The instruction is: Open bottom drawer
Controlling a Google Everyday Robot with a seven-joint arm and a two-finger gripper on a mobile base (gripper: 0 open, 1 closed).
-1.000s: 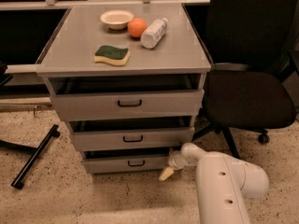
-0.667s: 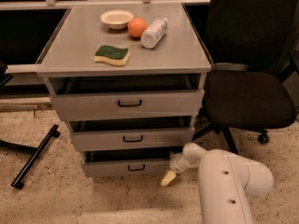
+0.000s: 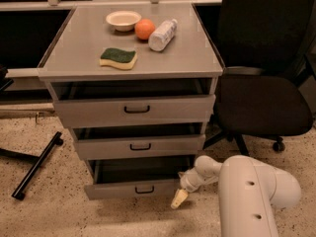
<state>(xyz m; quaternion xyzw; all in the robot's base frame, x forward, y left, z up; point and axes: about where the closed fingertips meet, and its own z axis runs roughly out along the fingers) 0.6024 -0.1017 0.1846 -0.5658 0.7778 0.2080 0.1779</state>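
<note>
The bottom drawer [image 3: 133,187] is the lowest grey drawer of the cabinet, with a short front panel and a small black bar handle [image 3: 144,189] at its centre. It stands pulled out, with its dark inside showing above the front panel. My gripper [image 3: 180,196] is at the drawer's front right corner, low near the floor, on the end of the white arm [image 3: 252,196]. One yellowish fingertip [image 3: 178,198] points down to the floor beside the corner.
Two taller grey drawers [image 3: 136,110] sit slightly open above. On the cabinet top [image 3: 79,43] lie a sponge [image 3: 118,58], a bowl [image 3: 123,19], an orange [image 3: 144,29] and a bottle [image 3: 162,34]. A black office chair [image 3: 261,83] stands right. A black bar [image 3: 37,164] lies left.
The bottom drawer has slid further out toward me. My gripper has moved with its right corner, toward me.
</note>
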